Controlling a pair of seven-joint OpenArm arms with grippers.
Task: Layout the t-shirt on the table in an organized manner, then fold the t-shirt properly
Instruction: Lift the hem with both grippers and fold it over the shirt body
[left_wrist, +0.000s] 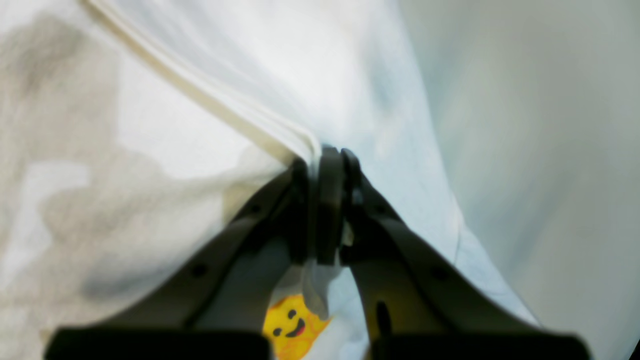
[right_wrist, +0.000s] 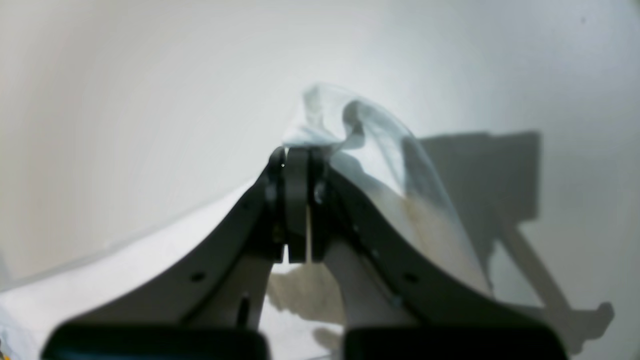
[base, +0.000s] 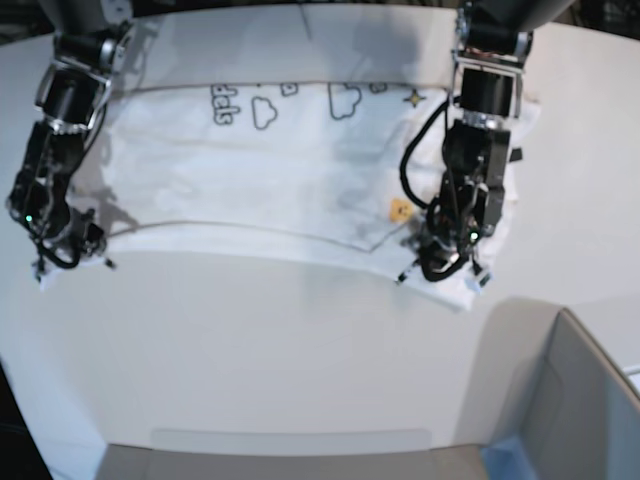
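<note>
I have the shirt (base: 290, 170) spread across the upper middle of the base view, lying on the table (base: 300, 350), its cloud outlines running along the top edge and a fold line sagging across the frame from left to lower right. My left gripper (left_wrist: 325, 155), at centre right of the base view, has its jaws pressed together on a bunched ridge of white cloth; in its wrist view the ridge runs off to the upper left, and a yellow smiley print (left_wrist: 292, 327) peeks out at the bottom centre beneath the jaws. My right gripper (right_wrist: 297, 152), at the far left of the base view, has its jaws together too, pinching a small peak of thin cloth that stands up at the centre of its wrist view, with more cloth below, bare table above and to the right, and the arm's shadow falling to the right. So I judge I am in the folding part, both ends of one edge gripped and ready to be carried. The next move, as I read it, calls for lifting both ends together at an even height, keeping the edge taut between them, and bringing it over the body of the shirt so the fold lands straight. The right pinch looks slight, only a little cloth in it, so it could slip if I pull apart too hard.
</note>
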